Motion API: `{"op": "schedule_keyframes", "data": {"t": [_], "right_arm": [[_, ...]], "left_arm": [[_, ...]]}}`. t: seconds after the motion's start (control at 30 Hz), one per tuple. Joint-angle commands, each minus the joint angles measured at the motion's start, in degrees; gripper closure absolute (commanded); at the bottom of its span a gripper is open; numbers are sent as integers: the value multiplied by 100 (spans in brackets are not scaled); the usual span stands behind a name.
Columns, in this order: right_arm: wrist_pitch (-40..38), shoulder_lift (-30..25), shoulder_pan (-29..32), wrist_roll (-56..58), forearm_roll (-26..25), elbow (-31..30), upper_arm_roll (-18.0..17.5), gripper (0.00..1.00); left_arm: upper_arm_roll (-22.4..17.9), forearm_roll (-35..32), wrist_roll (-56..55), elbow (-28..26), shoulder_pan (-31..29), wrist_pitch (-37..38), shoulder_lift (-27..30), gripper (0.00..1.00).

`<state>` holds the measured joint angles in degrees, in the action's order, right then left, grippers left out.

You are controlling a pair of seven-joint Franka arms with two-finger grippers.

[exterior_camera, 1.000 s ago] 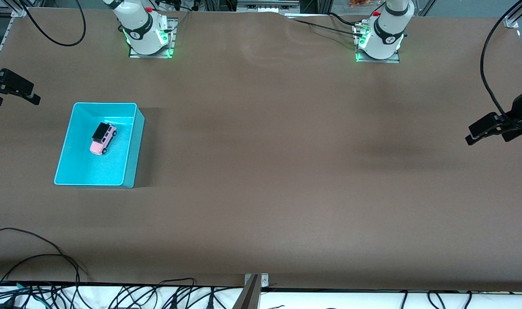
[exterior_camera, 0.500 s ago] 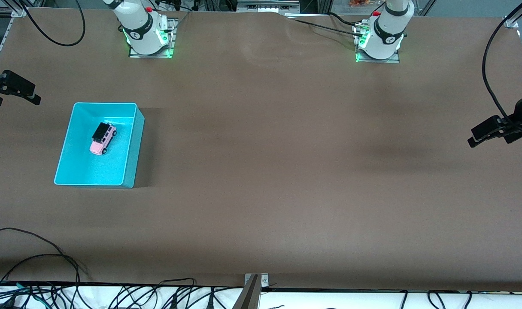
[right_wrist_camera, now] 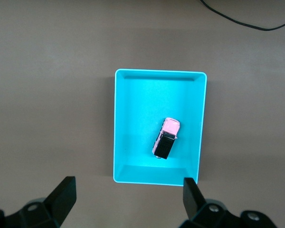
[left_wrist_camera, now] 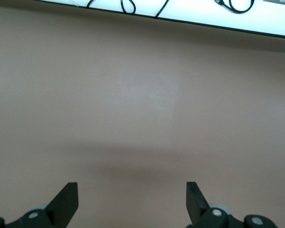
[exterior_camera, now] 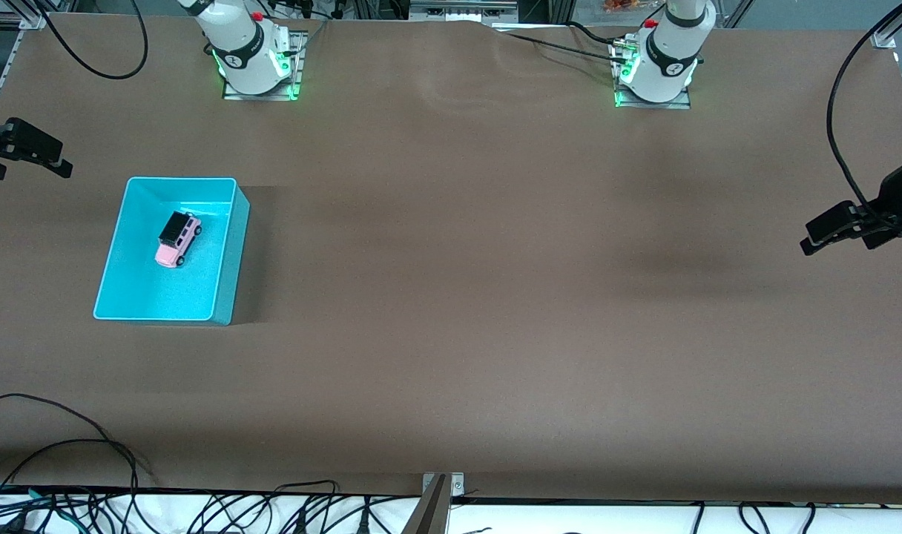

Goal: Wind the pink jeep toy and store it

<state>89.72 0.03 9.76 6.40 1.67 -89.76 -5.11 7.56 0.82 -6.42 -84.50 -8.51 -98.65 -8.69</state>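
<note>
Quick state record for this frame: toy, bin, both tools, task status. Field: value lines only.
toy: pink jeep toy, upright on its wheels, lying in the bin
bin: turquoise bin, on the table toward the right arm's end
left tool: left gripper, open, holding nothing, over bare table at the left arm's end
right tool: right gripper, open, holding nothing, high by the bin, bin and toy in its wrist view
contact: neither tool touches toy or bin
task status: toy stored in the bin; winding cannot be judged

Pink jeep placed in turquoise bin, right gripper and left gripper held high at table ends
</note>
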Motion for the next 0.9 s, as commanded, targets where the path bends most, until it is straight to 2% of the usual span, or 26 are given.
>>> {"op": "schedule_keyframes", "data": {"t": [0.0, 0.1, 0.87], "right_arm": [[-69, -47, 70, 89, -26, 2, -51, 0], [-113, -38, 70, 116, -26, 2, -51, 0], [-324, -64, 70, 415, -61, 55, -51, 0]], "left_arm": [[-667, 129, 9, -49, 648, 30, 96, 0], [-799, 129, 9, -58, 772, 39, 113, 0], [-791, 208, 44, 13, 710, 47, 227, 0]]}}
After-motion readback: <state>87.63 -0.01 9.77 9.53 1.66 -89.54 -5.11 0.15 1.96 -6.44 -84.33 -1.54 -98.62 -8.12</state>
